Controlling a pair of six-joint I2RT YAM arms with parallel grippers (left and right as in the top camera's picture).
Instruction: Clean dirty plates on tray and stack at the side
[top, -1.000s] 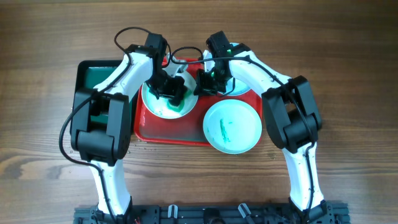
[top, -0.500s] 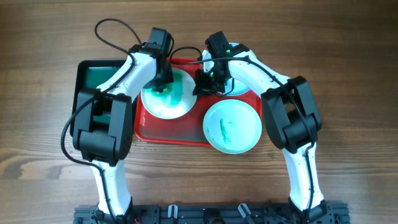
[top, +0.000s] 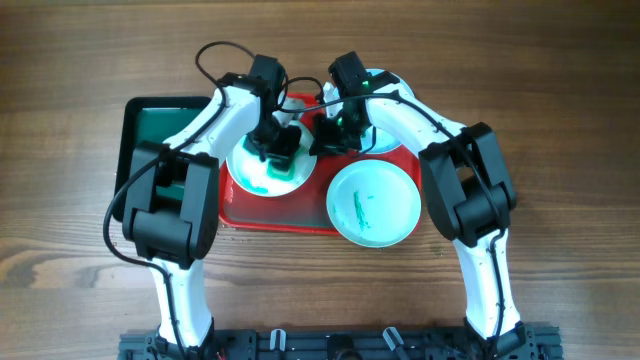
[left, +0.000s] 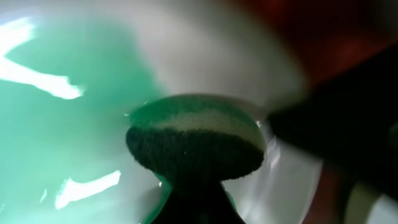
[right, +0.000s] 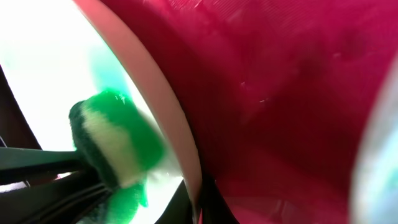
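Note:
A white plate (top: 262, 172) smeared with teal-green lies at the back left of the red tray (top: 272, 216). My left gripper (top: 280, 142) is shut on a green and white sponge (left: 196, 142) and presses it onto that plate (left: 56, 149). My right gripper (top: 322, 137) is shut on the white plate's right rim (right: 163, 118), with the rim between its fingers (right: 202, 202). The sponge also shows in the right wrist view (right: 118, 149). A pale turquoise plate (top: 373, 202) with a green smear sits at the tray's front right. Another turquoise plate (top: 388, 138) lies partly hidden under my right arm.
A smaller dark green tray (top: 150, 122) stands to the left of the red tray, partly under my left arm. Bare red tray floor (right: 280, 93) lies right of the held rim. Wooden table (top: 560, 120) surrounds both trays.
My left gripper has swept the sponge across the white plate, toward the back left and then back to the right. The green smear has spread. My right gripper has held still.

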